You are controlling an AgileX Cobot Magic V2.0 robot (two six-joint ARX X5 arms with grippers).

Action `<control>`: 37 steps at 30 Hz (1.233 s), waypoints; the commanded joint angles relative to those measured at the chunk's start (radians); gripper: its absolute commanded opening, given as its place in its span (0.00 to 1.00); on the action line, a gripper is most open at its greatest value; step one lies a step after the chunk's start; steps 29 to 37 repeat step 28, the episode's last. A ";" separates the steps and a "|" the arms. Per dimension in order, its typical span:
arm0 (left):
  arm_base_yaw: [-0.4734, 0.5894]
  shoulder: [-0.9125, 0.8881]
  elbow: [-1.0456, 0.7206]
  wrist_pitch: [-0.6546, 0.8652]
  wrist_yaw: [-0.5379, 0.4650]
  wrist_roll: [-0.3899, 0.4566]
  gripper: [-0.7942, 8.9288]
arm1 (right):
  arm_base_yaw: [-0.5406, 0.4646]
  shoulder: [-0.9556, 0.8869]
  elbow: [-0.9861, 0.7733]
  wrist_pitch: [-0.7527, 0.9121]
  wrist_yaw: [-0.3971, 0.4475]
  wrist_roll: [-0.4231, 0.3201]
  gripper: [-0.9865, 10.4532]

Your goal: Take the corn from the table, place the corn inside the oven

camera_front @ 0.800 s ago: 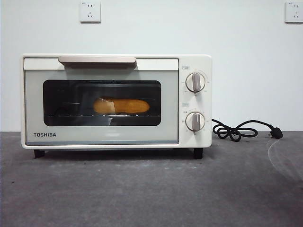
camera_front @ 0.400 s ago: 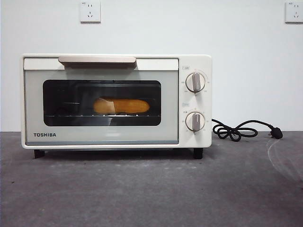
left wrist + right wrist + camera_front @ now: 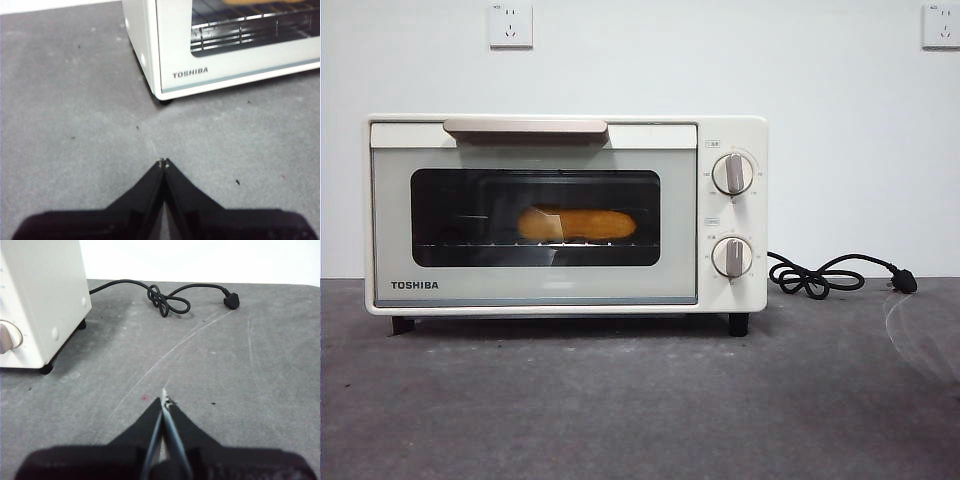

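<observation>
The corn (image 3: 577, 224) lies on the wire rack inside the cream-white oven (image 3: 565, 214), seen through the dark glass of its closed door. In the left wrist view a sliver of the corn (image 3: 260, 2) shows behind the window of the oven (image 3: 225, 45). My left gripper (image 3: 163, 162) hovers over the table (image 3: 640, 400) off the oven's TOSHIBA corner, shut and empty. My right gripper (image 3: 164, 396) is shut and empty too, above the table (image 3: 210, 365) beside the knob side of the oven (image 3: 40, 300). Neither arm shows in the front view.
The oven's black cord (image 3: 830, 275) lies coiled on the table beside the knob side, its plug (image 3: 231, 301) unplugged. Two knobs (image 3: 732, 174) sit on the oven's front panel. Wall sockets (image 3: 510, 24) are on the white wall behind.
</observation>
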 commanded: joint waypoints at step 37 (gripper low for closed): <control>0.000 -0.185 -0.008 0.000 -0.003 -0.006 0.08 | 0.001 0.000 -0.008 0.006 0.000 -0.003 0.09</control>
